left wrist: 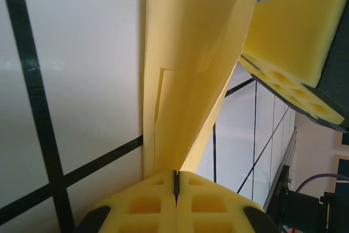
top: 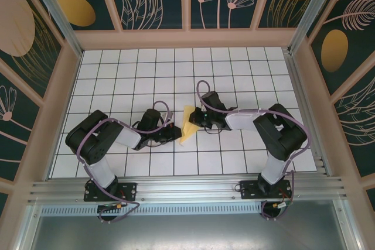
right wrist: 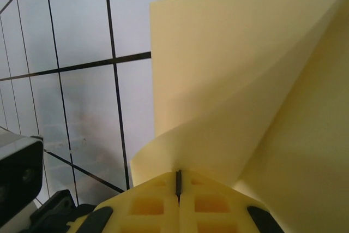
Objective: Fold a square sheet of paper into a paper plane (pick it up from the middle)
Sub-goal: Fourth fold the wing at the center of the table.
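Note:
The square sheet of paper (top: 187, 125) is yellow, folded into layers, and is held over the white grid table between both grippers. My left gripper (top: 177, 134) is shut on its lower end; in the left wrist view the jaws (left wrist: 175, 181) meet on the paper (left wrist: 191, 53), which shows a crease and an overlapping flap. My right gripper (top: 197, 116) is shut on the upper end; in the right wrist view the foam jaws (right wrist: 178, 181) pinch the curling sheet (right wrist: 245, 80). The right gripper's yellow pads (left wrist: 294, 47) appear beyond the paper. Whether this shape is the paper plane I cannot tell.
The white tiled table (top: 140, 74) is walled by patterned panels (top: 35, 86) on the left, back and right. An aluminium rail (top: 187, 188) runs along the near edge, carrying both arm bases. Purple cables loop over each arm.

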Controlling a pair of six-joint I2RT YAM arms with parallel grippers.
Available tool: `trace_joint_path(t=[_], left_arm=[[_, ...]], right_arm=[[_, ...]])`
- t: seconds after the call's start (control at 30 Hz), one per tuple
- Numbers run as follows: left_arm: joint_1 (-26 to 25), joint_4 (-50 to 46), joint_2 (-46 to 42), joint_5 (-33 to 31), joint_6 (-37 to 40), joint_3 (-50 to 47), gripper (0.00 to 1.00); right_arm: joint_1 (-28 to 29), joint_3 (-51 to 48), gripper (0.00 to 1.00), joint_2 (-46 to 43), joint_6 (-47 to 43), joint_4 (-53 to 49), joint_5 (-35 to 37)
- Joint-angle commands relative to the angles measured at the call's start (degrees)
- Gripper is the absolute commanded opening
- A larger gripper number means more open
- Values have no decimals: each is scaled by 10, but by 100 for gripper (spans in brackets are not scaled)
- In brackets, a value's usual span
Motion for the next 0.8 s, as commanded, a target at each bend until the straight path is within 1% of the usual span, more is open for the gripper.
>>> trace_joint_path(t=[0.0, 0.2, 0.27, 0.33, 0.5, 0.53, 0.6, 0.77], left_arm=[[-2, -92, 40, -98, 10, -20, 0], [-2, -98, 33, -109, 10, -22, 0], [-2, -99, 29, -111, 10, -24, 7], [-2, -100, 23, -111, 10, -23, 8], [-2, -124, 4, -118, 25, -8, 23], [-2, -128, 1, -118, 29, -5, 23], [-2, -136, -6, -125, 33, 0, 28], [-2, -173, -15, -148, 51, 22, 32]], right_arm=[[4, 26, 6, 18, -5, 11, -12], [2, 37, 6, 42, -9, 5, -10], [1, 38, 6, 51, -8, 10, -15], [2, 38, 6, 55, -8, 14, -17], [1, 37, 6, 58, -10, 16, -17], [2, 37, 6, 59, -10, 17, -19], [2, 34, 6, 59, -9, 18, -18], [2, 34, 6, 62, -14, 20, -28]])
